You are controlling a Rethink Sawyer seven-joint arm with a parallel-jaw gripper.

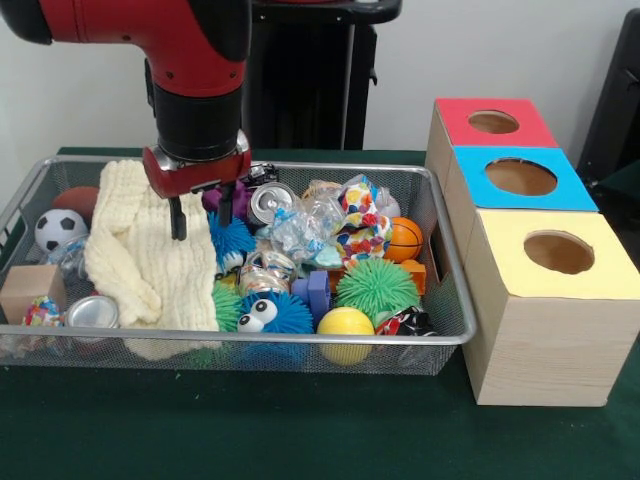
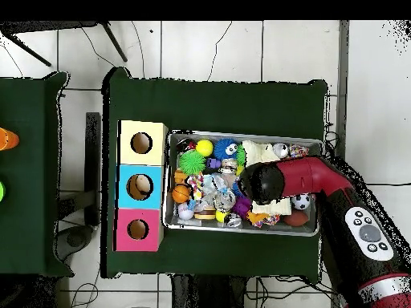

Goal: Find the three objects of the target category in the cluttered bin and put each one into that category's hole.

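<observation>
Near side, the bin sits left of three holed boxes, still crammed with toys; farther back, the gripper hangs low over a cream knit cloth, fingers apart, empty — sorting apparently barely begun.

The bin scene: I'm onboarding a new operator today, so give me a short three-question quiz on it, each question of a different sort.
1. True or false: the gripper hangs over the cream knitted cloth at the bin's left half in the front view.
2. Multiple choice: going by the front view, the box nearest the camera has a top of which colour? A red, B blue, C yellow.
3. Fill in: against the bin's front rim, the yellow ball lies just below the spiky ____ ball.

Key: 1 true. 2 C, the yellow box; behind it come the blue box and the red box. 3 green.
</observation>
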